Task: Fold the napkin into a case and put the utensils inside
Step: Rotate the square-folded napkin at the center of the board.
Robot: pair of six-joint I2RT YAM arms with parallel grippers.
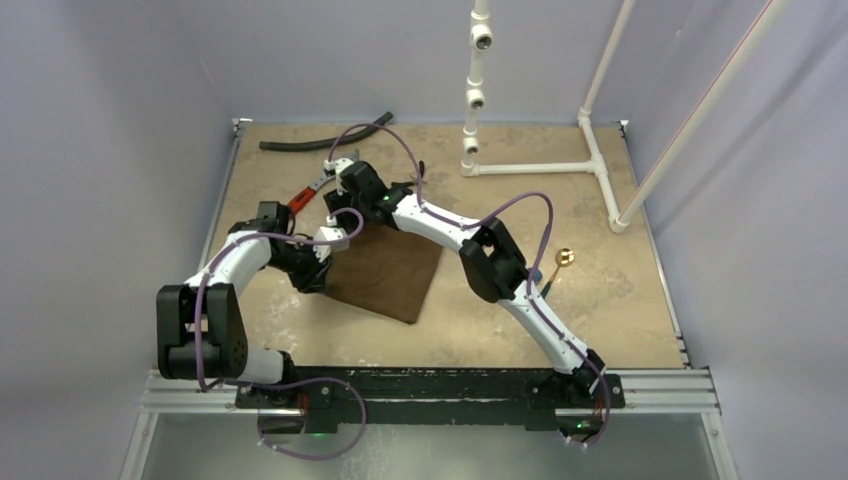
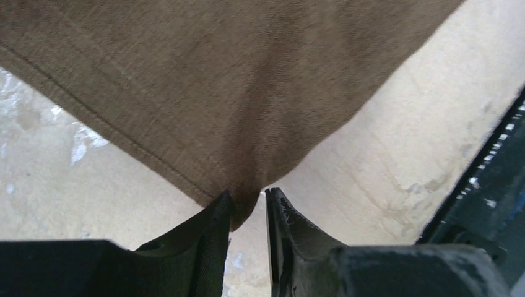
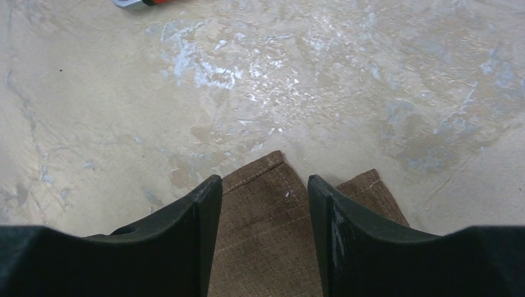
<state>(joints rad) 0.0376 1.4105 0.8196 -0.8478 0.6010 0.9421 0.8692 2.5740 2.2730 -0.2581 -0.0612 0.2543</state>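
Observation:
The dark-brown napkin [image 1: 390, 270] lies left of the table's middle. In the left wrist view one napkin corner [image 2: 244, 201] sits between my left gripper's [image 2: 247, 207] narrow jaws, and the cloth rises away from the table there. My left gripper [image 1: 340, 230] is at the napkin's near left corner. My right gripper [image 3: 264, 185] is open, its fingers astride a napkin corner [image 3: 266, 204], with a second corner layer [image 3: 371, 192] beside it. It hovers at the napkin's far corner [image 1: 347, 192]. A spoon with a round bowl [image 1: 565, 258] lies right of the right arm; other utensils are hidden.
A red-handled wrench [image 1: 305, 195] lies just beyond the grippers, and its tip shows in the right wrist view [image 3: 133, 2]. A black hose [image 1: 325, 135] lies at the back. A white pipe frame [image 1: 540, 165] stands at the back right. Purple walls enclose the table.

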